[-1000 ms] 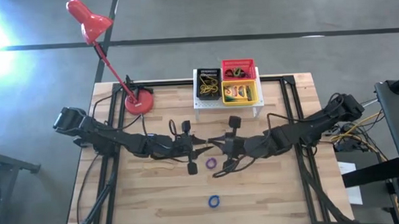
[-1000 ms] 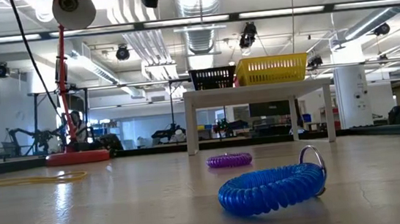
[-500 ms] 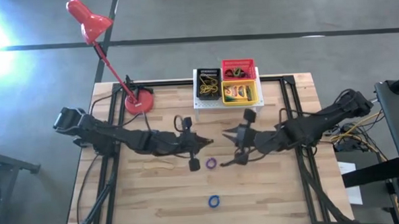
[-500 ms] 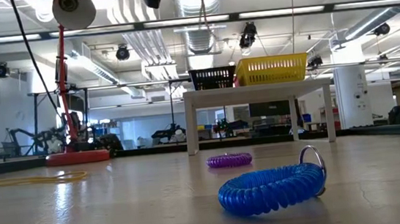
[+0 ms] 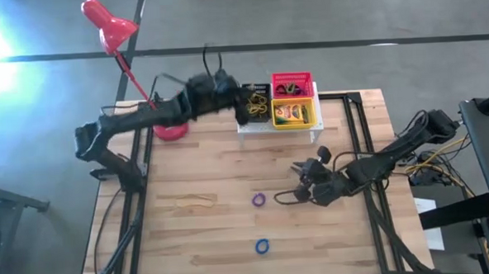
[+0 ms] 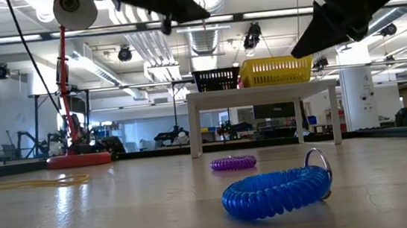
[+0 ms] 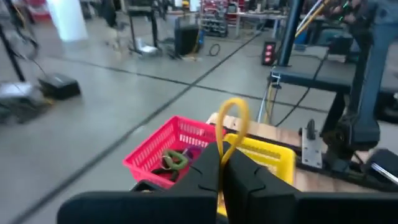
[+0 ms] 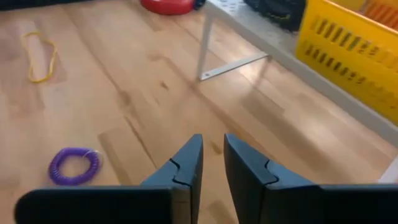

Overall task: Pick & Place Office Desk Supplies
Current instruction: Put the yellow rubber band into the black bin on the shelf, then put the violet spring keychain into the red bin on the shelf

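L gripper (image 7: 221,163) was raised beside the black mesh basket (image 5: 256,102) on the white perforated stand (image 5: 279,129), fingers pinching a thin yellow rubber band (image 7: 231,127). Step in hand: carry & drop; next it prob. needs centring over that basket, then release. R gripper (image 8: 211,163), jaws slightly apart & empty, hung above the table nr the purple coiled ring (image 8: 74,165). Blue coil (image 5: 262,246) and another yellow band (image 5: 196,203) lay on the wood.

Left hand (image 7: 222,163) raised and pinched closed, right hand (image 8: 213,155) low, slightly parted
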